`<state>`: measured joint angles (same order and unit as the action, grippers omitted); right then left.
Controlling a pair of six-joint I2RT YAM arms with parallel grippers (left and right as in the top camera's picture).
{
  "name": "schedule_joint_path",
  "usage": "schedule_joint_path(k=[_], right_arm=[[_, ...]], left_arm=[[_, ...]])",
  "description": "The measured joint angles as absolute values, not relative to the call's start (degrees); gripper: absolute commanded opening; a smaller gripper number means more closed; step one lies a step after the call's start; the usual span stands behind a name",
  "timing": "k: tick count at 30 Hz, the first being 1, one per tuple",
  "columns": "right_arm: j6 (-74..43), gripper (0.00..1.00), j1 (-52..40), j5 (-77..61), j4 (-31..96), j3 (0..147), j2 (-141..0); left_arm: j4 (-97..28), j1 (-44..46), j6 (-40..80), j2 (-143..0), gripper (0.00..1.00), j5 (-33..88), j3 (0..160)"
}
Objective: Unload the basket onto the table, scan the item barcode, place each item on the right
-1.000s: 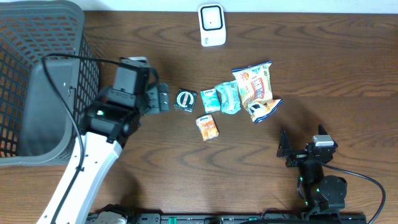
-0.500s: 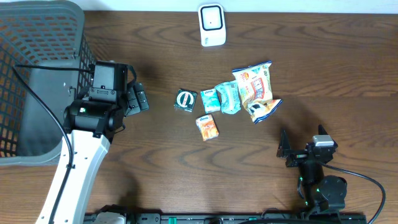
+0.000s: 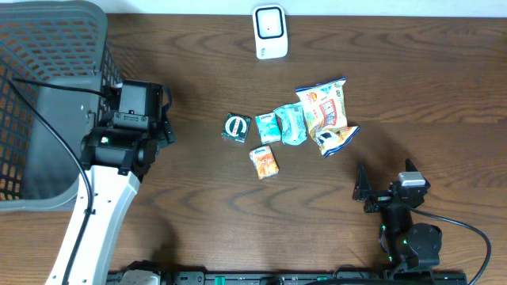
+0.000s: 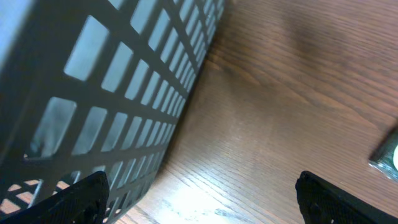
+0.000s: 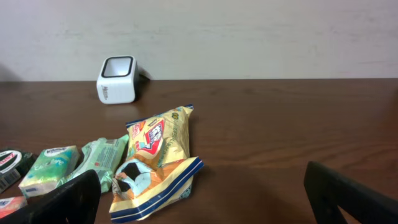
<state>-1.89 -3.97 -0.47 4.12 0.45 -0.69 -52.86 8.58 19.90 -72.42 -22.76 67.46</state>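
Several small items lie mid-table: a dark green packet (image 3: 236,127), a teal tissue pack (image 3: 268,127), a green wipes pack (image 3: 291,123), a yellow snack bag (image 3: 323,107) and an orange pack (image 3: 264,161). The white barcode scanner (image 3: 269,32) stands at the back edge. My left gripper (image 3: 165,127) hangs open and empty beside the basket, well left of the items. In its wrist view the left gripper (image 4: 202,205) has bare wood between its fingers, with the dark green packet (image 4: 388,158) at the right edge. My right gripper (image 3: 386,184) rests open at the front right. The right gripper (image 5: 205,199) faces the snack bag (image 5: 158,158) and the scanner (image 5: 116,79).
A large grey mesh basket (image 3: 47,95) fills the table's left side, its wall (image 4: 93,93) close to my left fingers. The blue-trimmed lower end of the snack bag is folded. A pale wall (image 5: 249,37) runs behind the table.
My left arm has pulled back to the left, away from the dark green packet and up to the basket, with its gripper still open and empty. The right arm has not moved.
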Motion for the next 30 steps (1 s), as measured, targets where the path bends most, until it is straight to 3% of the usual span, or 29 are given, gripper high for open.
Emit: schedule_joint_path(k=[14, 23, 30], right_arm=[[-1.89, 0.99, -3.97, -0.47, 4.14, 0.45, -0.69], [-1.89, 0.99, -3.97, -0.45, 4.14, 0.45, -0.69], [-1.87, 0.99, -3.97, -0.45, 4.10, 0.45, -0.69]], left_arm=[[-50.94, 1.93, 19.86, -72.42, 0.94, -23.27, 67.46], [-39.13, 1.87, 14.06, -73.71, 0.94, -9.78, 67.46], [-28.12, 1.80, 8.69, -82.24, 0.94, -12.27, 67.46]])
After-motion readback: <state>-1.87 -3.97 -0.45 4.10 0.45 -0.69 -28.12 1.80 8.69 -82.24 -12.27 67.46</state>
